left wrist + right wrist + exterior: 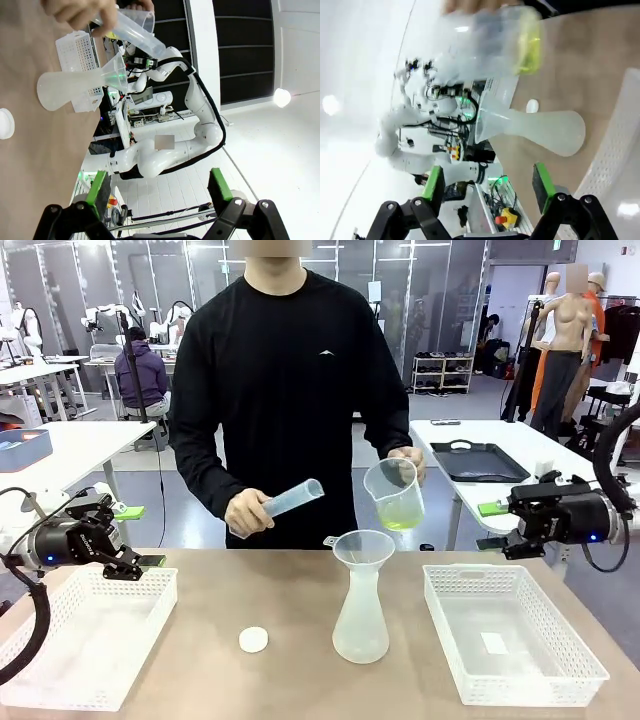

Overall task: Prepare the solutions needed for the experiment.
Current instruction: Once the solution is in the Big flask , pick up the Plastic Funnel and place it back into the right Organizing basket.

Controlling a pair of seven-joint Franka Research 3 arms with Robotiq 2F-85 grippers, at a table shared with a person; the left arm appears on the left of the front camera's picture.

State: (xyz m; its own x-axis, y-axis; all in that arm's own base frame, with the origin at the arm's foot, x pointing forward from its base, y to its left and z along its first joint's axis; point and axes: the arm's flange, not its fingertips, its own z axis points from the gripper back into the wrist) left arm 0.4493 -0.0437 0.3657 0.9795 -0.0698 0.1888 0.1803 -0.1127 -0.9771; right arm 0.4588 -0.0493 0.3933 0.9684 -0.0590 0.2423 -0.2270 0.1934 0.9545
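A person across the table holds a clear beaker with pale yellow-green solution in one hand, above a frosted conical flask topped by a funnel. The other hand holds an empty graduated cylinder, tilted. The solution and the flask also appear in the right wrist view, and the flask in the left wrist view. My left gripper hovers open above the left basket. My right gripper hangs open above the right basket's far edge. Nothing is between either pair of fingers.
A white basket sits at the table's left and another at its right. A small white round cap lies on the table to the left of the flask. Other tables and a seated person are farther back.
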